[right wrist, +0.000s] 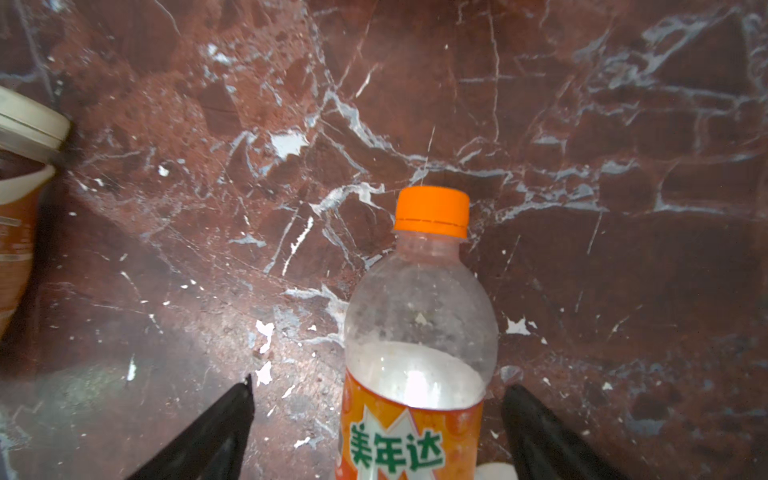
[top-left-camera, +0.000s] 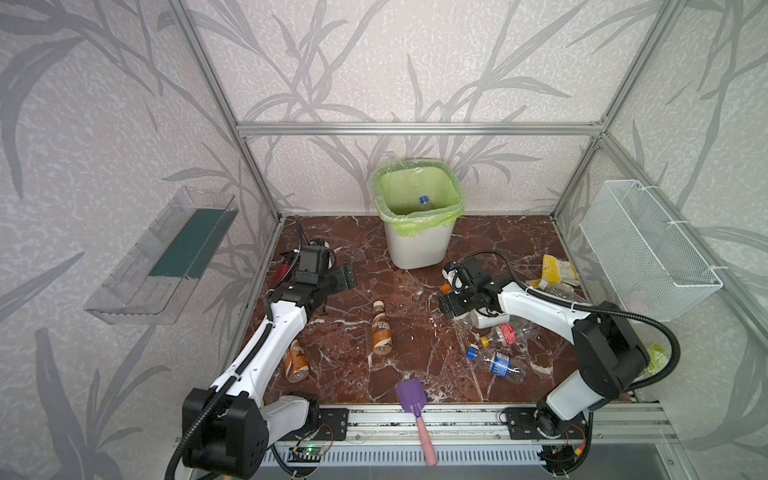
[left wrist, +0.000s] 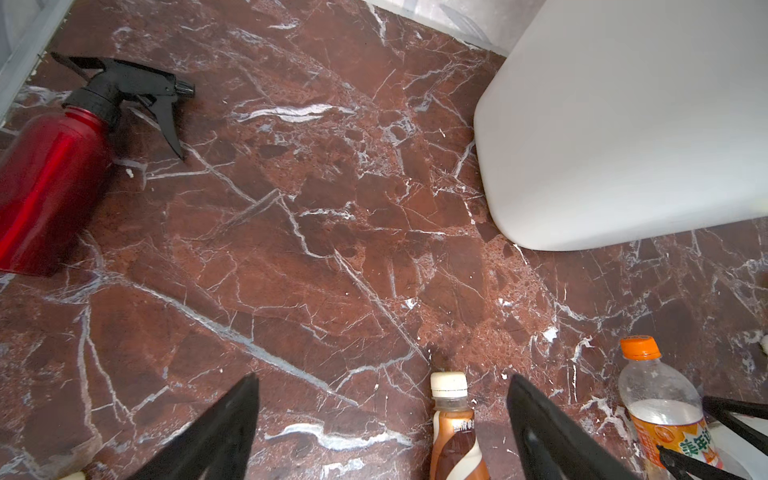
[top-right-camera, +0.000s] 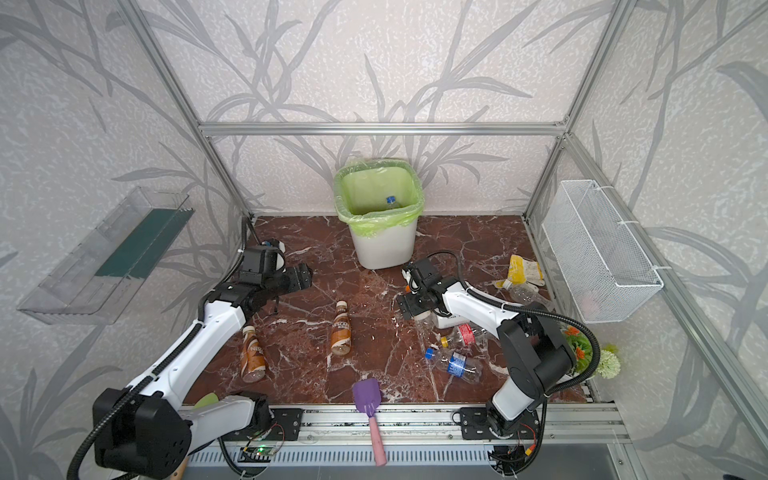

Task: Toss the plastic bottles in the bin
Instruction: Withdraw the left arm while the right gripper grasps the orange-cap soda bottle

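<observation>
The white bin with its green liner stands at the back, and a blue-capped bottle lies inside it. My left gripper hangs open over bare floor left of the bin. In the left wrist view a brown coffee bottle lies on the floor below its spread fingers. My right gripper is open with a finger on either side of an orange-capped bottle, gaps showing on both sides. Another coffee bottle lies by the left arm. Clear bottles lie under the right arm.
A red spray bottle lies at the left wall. A yellow pouch lies at the right, and a purple spatula at the front edge. A wire basket and a clear tray hang on the side walls.
</observation>
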`<state>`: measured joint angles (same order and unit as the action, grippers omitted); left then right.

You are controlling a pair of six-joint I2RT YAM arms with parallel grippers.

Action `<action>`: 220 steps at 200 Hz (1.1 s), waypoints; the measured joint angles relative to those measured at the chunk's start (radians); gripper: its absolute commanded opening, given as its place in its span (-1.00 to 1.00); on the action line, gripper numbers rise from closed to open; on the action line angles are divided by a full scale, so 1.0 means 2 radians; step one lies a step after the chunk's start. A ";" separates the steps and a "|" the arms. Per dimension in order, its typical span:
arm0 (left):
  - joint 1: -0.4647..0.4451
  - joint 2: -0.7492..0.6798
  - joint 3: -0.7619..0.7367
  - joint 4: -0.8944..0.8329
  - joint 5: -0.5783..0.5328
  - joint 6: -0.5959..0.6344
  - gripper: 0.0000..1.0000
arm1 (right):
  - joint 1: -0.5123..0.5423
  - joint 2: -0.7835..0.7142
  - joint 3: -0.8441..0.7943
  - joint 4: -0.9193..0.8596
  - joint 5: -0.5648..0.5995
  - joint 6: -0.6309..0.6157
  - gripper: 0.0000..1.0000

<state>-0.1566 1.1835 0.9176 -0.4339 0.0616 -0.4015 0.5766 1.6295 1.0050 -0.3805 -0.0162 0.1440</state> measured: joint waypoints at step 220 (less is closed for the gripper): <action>0.000 0.017 0.002 0.010 0.024 -0.013 0.80 | 0.019 0.045 -0.004 0.044 0.065 0.040 0.05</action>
<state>-0.1558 1.2175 0.9211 -0.4133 0.1089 -0.4278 0.6155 1.7199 0.9974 -0.2932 0.1139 0.2241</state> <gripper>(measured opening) 0.900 0.565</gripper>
